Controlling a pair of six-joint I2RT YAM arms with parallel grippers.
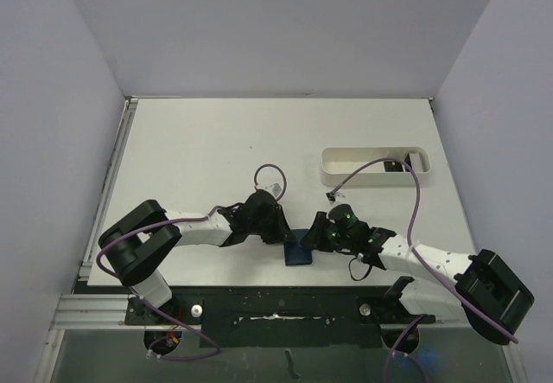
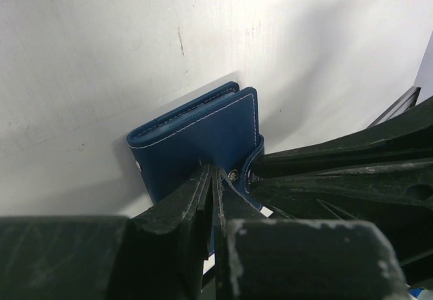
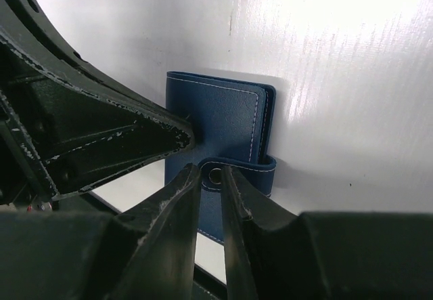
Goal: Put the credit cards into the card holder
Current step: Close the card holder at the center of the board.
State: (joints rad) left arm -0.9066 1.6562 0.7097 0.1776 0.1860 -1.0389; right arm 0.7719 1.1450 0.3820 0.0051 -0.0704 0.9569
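At near desk [image 1: 216, 141] edge, between arms: card holder [image 1: 298, 253], folded shut. Left gripper [image 2: 211, 178] jaws narrow, pressing on cover face. Right gripper [image 3: 210, 178] jaws narrow, nipping snap tab [image 3: 240, 168]. Risk: uneven pull, thin leather slips out, holder skids off edge unopened.

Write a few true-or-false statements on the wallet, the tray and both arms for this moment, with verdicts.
1. The dark navy-blue folding wallet lies folded shut on the white table. True.
2. The wallet sits inside the long white oval tray. False: it lies on the table by the arm bases, apart from the tray.
3. The right arm's jaws close around the wallet's snap tab. True.
4. The left arm is parked far from the wallet. False: its jaws press on the wallet's face.
5. The tray holds nothing. False: a dark item lies in it, too small to identify.
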